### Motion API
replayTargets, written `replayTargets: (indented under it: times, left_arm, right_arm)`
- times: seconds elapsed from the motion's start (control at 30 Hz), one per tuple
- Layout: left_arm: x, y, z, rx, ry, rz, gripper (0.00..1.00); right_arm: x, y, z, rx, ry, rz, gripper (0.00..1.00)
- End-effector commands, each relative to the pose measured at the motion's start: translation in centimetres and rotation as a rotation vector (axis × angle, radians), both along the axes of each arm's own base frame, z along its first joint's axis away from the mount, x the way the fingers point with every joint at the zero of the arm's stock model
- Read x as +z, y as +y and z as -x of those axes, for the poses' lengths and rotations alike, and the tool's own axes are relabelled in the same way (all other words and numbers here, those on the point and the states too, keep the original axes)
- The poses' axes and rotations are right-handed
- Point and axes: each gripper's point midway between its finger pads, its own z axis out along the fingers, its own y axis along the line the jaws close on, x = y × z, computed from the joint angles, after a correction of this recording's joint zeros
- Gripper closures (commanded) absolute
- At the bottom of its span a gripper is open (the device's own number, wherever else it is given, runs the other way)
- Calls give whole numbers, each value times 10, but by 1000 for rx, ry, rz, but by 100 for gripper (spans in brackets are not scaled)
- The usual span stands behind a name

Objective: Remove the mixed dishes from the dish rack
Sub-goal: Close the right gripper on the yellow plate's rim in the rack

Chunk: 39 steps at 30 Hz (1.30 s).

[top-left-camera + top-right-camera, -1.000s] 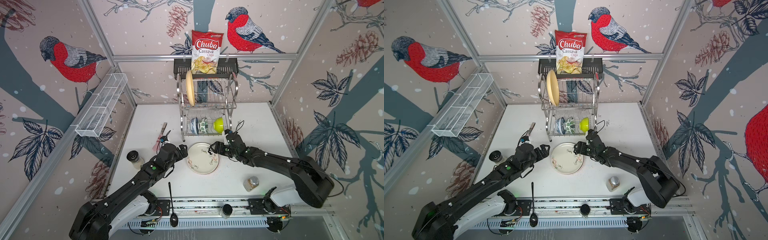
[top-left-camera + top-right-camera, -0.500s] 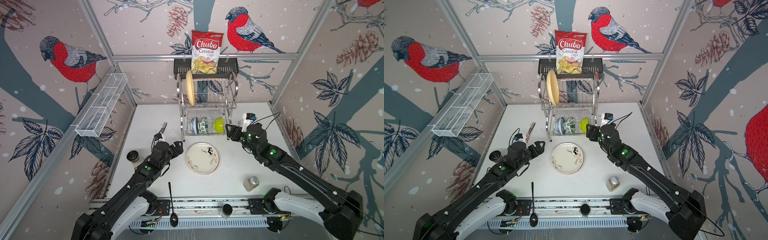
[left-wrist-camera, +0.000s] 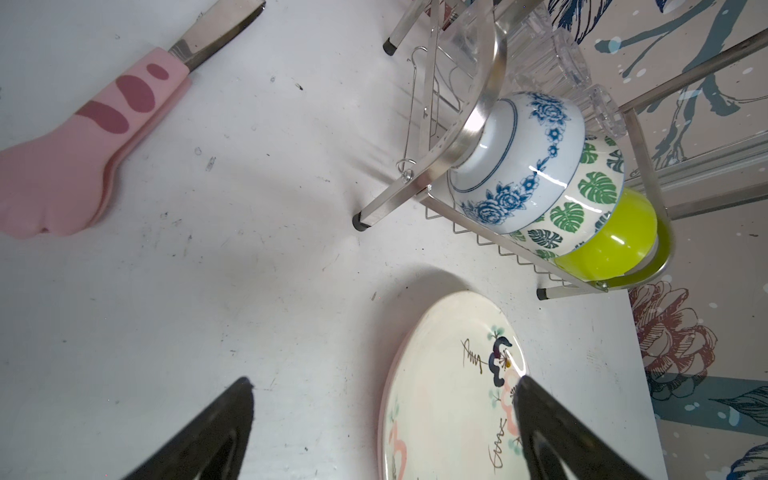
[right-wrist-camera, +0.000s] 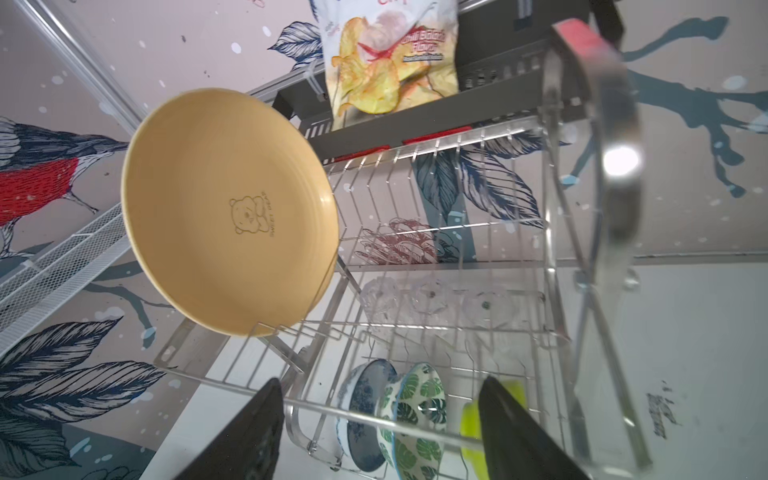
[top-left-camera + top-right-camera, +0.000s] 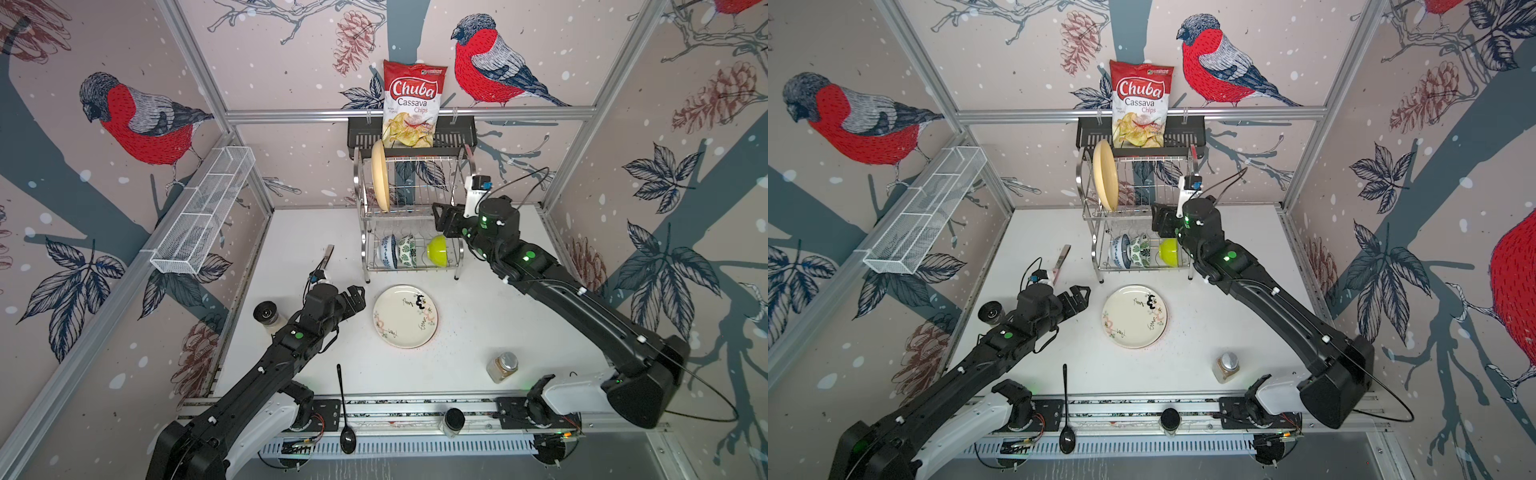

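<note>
Holding nothing in right gripper (image 4: 378, 386): jaws parted, empty, raised near the front rail of the dish rack (image 4: 615, 174), upper tier.
Ahead of those fingertips and off to 1 side, well apart: yellow plate (image 4: 228, 208), standing on edge in the wire slots. Judged stiff, glazed, slick and breakable. Best pinched at the rim nearest the fingers, 1 finger per face, then lifted clear of the slots before drawing back.
Below the fingertips, lower tier: 3 bowls on their sides in a row, namely blue-white bowl (image 4: 365, 415), green-leaf bowl (image 4: 415, 419) and lime green bowl (image 4: 471, 419). Likely heavier, rounded, prone to slide; take by the rim wall.
Beyond the bowls: 3 clear tumblers (image 4: 432, 299). Probably light and smooth, edges hard to read by sight.
Holding nothing in left gripper (image 3: 382, 380) either: jaws spread wide above the table (image 3: 208, 270).
Just beside 1 finger: cream plate with doodles (image 3: 449, 395), flat on the table, out of the rack.
Further out from those fingers: pink-handled utensil (image 3: 83, 145), lying flat.
</note>
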Motion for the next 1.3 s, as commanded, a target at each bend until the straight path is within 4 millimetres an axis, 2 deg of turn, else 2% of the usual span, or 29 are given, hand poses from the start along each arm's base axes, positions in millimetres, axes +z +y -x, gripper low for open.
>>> replayTargets:
  times: [0.0,0.3,0.53,0.73,0.93,1.27]
  left_arm:
    - [6,0,-5,1,-23,8,4]
    - [14,9,-17,33,-16,31,4]
    - [17,11,-26,29,4,59,4]
    - [4,14,-28,26,36,66,4]
    - [-5,15,-29,15,59,64,4]
    - [-10,15,-30,4,80,73,4]
  right_arm:
    - [10,20,-6,45,-39,40,26]
    - [52,88,-21,162,-125,88,26]
    - [61,124,-51,181,-148,145,23]
    - [62,142,-64,198,-180,142,22]
    - [60,150,-71,205,-201,123,23]
    - [40,156,-87,205,-192,137,30]
